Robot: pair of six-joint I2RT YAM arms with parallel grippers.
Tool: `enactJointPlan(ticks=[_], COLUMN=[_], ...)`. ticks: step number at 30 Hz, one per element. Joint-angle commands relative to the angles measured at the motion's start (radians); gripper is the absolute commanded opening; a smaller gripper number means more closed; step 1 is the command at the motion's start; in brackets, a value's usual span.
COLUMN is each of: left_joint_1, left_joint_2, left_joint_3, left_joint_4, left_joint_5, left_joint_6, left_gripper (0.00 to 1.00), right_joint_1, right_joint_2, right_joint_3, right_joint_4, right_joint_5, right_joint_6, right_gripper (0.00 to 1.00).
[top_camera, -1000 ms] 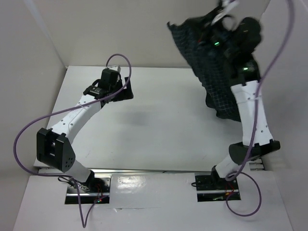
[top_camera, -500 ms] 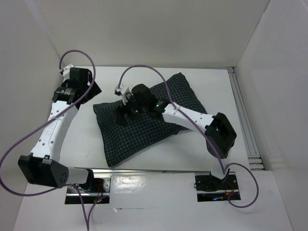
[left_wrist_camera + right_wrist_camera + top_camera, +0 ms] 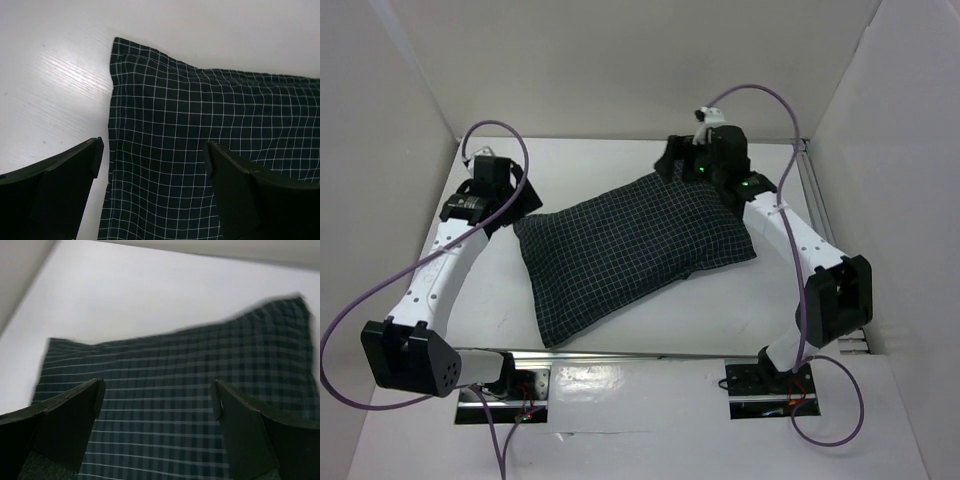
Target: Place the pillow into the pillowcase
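Both claws gape wide and empty, left gripper at the pillowcase corner, right gripper over its far edge, as it lies flat mid-table, and it looks soft, light and floppy, best pinched at a corner hem.

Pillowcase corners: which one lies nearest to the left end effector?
The left-hand corner of the pillowcase, right beside the left end effector. The other three corners lie farther off: one at the back, one at the right, one at the front.

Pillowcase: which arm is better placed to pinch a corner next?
Left, likely. The left gripper, open, frames a corner of the pillowcase; the right gripper, also open, has only blurred cloth ahead in its wrist view.
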Motion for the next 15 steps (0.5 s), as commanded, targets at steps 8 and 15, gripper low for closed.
enactJointPlan(ticks=[8,15], left_joint_1=[-0.079,-0.088], left_joint_2=[0.004,-0.006], left_joint_3=[-0.052,-0.032], left_joint_4=[0.145,0.157], left_joint_5=[0.015,0.004], left_joint_6=[0.053,0.073], left_gripper=[1.0,1.0], right_joint_1=[-0.206,-0.332], right_joint_2=[-0.115,-0.241], right_joint_3=[-0.116,-0.268], right_joint_4=[-0.229,-0.12], right_joint_5=[0.216,0.098], right_joint_6=[0.159,0.161], right_gripper=[1.0,1.0])
